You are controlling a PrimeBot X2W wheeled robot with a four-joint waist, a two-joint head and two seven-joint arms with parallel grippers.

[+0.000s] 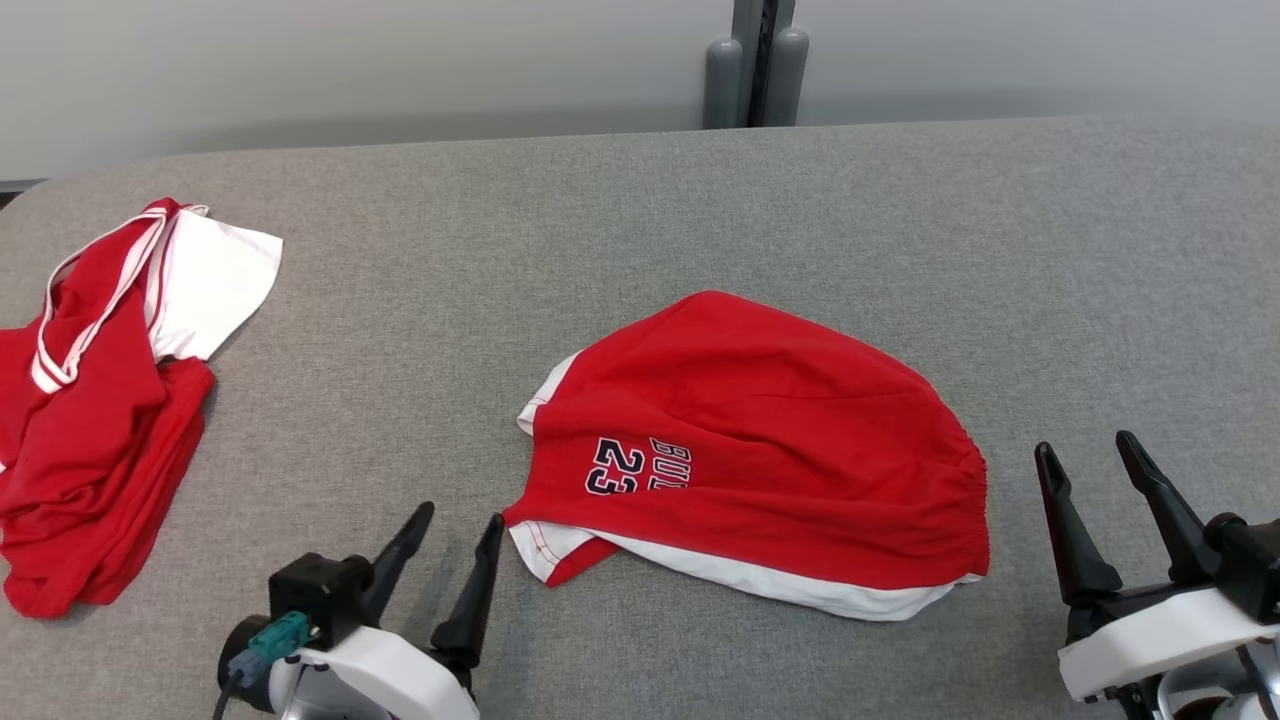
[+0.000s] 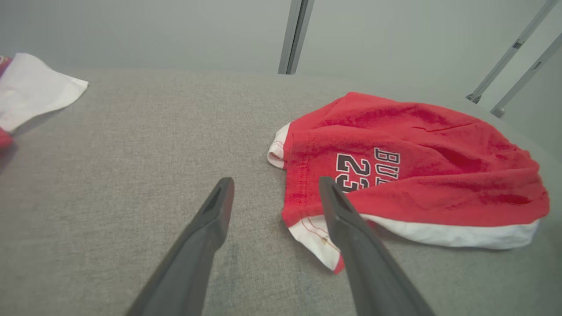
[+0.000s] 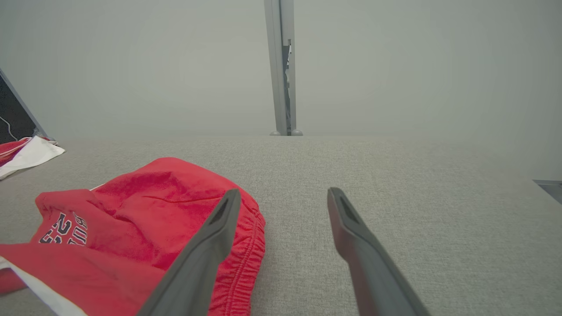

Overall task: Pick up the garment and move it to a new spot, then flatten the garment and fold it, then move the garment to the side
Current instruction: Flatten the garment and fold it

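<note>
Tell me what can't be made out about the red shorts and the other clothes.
1. Head view: the lettering on the shorts beside the 23 disappears under a fold.
2. Head view: the other clothes are cut off by the left edge.
3. Right wrist view: the shorts run off the bottom edge.

grey fabric table [image 1: 640, 200] — pale wall [image 1: 300, 70], grey post [image 1: 755, 60] behind.
</note>
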